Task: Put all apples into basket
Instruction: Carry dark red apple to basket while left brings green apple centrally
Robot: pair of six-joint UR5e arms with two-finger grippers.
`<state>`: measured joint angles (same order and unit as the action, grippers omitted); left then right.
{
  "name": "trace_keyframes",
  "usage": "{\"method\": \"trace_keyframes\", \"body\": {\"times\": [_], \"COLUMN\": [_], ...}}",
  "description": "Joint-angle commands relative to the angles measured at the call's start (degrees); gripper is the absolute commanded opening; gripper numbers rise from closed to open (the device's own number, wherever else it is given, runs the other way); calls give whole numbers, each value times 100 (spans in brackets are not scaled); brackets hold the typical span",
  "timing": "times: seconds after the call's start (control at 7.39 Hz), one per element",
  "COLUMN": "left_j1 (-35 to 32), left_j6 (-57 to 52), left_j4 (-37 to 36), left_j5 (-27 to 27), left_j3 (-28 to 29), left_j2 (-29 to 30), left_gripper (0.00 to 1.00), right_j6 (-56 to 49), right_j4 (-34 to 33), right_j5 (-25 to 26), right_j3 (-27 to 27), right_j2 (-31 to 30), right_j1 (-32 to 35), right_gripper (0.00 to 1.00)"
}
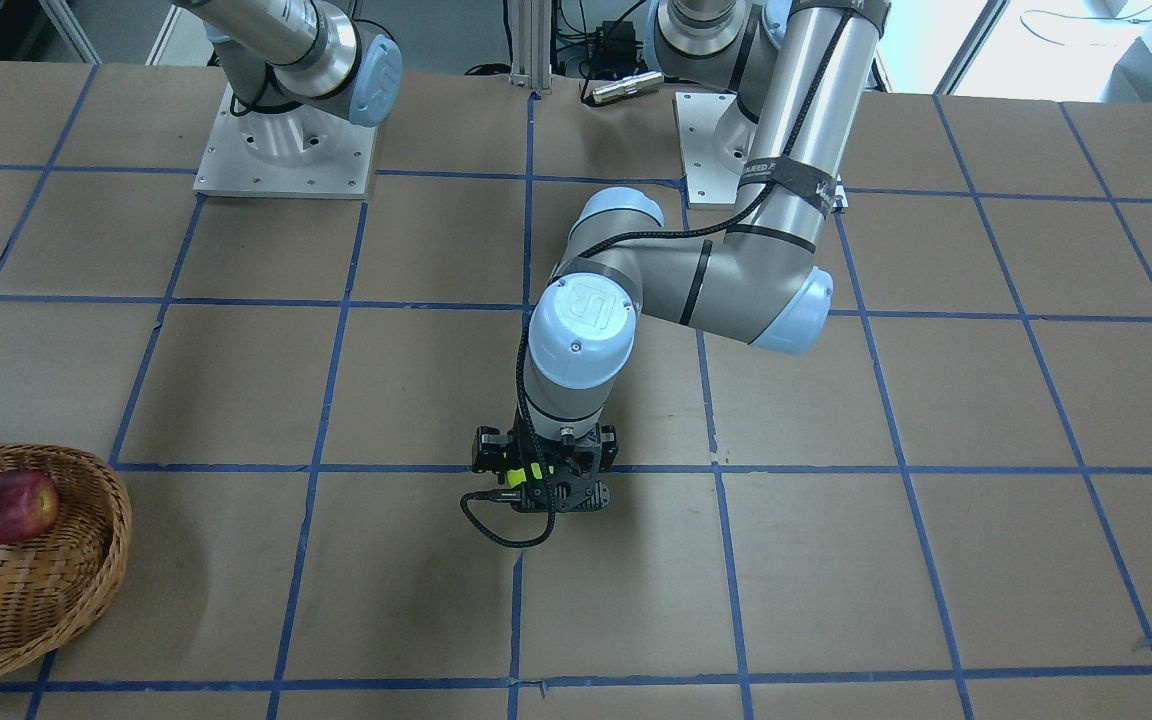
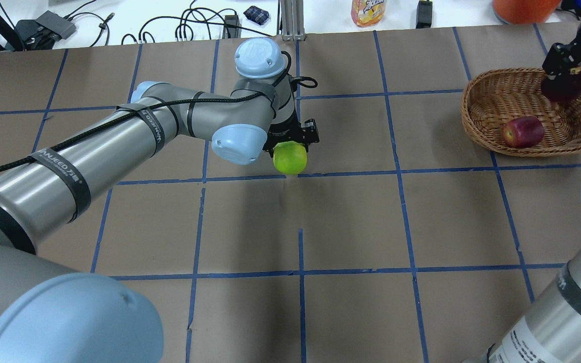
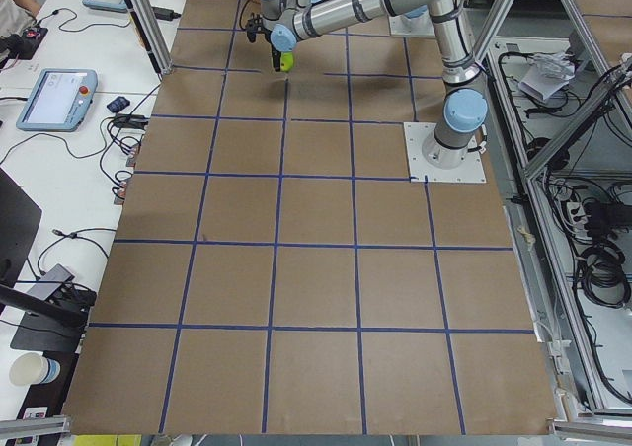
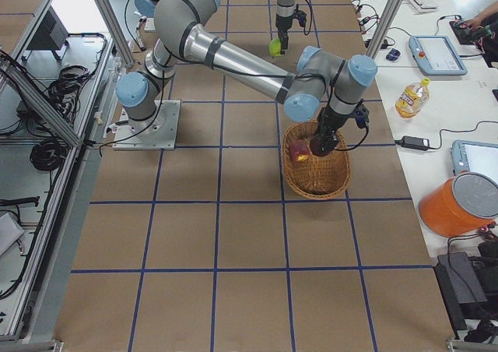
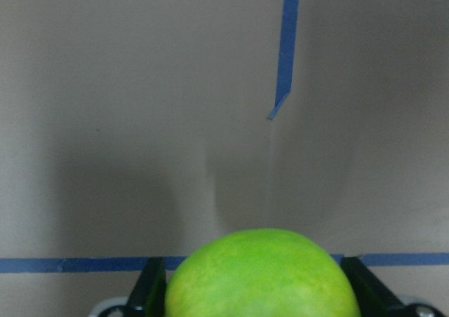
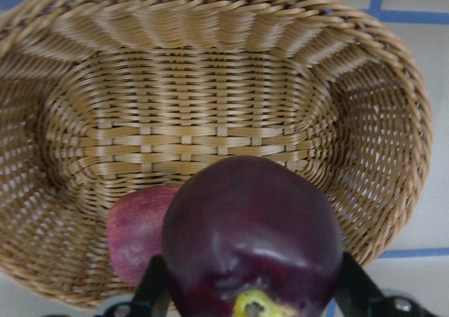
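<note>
My left gripper [image 2: 291,146] is shut on the yellow-green apple [image 2: 290,158] and holds it above the middle of the table; the apple fills the bottom of the left wrist view [image 5: 261,275]. My right gripper [image 2: 569,68] is shut on the dark maroon apple [image 2: 563,86] and holds it over the far right part of the wicker basket [image 2: 473,117]. In the right wrist view the maroon apple [image 6: 252,240] hangs above the basket [image 6: 210,5]. The red apple [image 2: 523,131] lies inside the basket; it also shows in the front-facing view [image 1: 11,507].
The table is brown paper with a blue tape grid. Beyond its far edge stand an orange bucket [image 2: 522,7], a drink bottle [image 2: 368,11] and cables [image 2: 189,25]. The arm base plates [image 1: 281,160] sit at the robot's side.
</note>
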<state>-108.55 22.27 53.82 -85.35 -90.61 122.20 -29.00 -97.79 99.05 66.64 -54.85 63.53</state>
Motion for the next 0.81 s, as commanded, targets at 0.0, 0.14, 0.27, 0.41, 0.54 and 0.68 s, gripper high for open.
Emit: {"method": "trace_keyframes", "body": {"times": [0.0, 0.14, 0.27, 0.41, 0.54, 0.68], "left_j1": [-87, -79, -70, -35, 61, 175], "left_j6": [146, 120, 77, 59, -20, -125], "left_j4": [-310, -336, -224, -222, 13, 441], "left_j5": [-70, -52, -52, -52, -52, -78], "left_j3": [-71, -53, 16, 61, 79, 131], "left_j2": [137, 120, 7, -73, -213, -501], "left_gripper": [99, 100, 100, 100, 100, 100], "right_j6": [-562, -537, -519, -493, -484, -484], "right_j4": [-495, -487, -478, -435, -495, -461], "right_j5": [80, 88, 80, 45, 44, 62], "right_j3": [24, 68, 164, 287, 445, 473], "right_j2": [360, 404, 396, 405, 396, 379], "right_j1": [-200, -227, -236, -236, -236, -236], "right_gripper": [0, 0, 0, 35, 72, 88]}}
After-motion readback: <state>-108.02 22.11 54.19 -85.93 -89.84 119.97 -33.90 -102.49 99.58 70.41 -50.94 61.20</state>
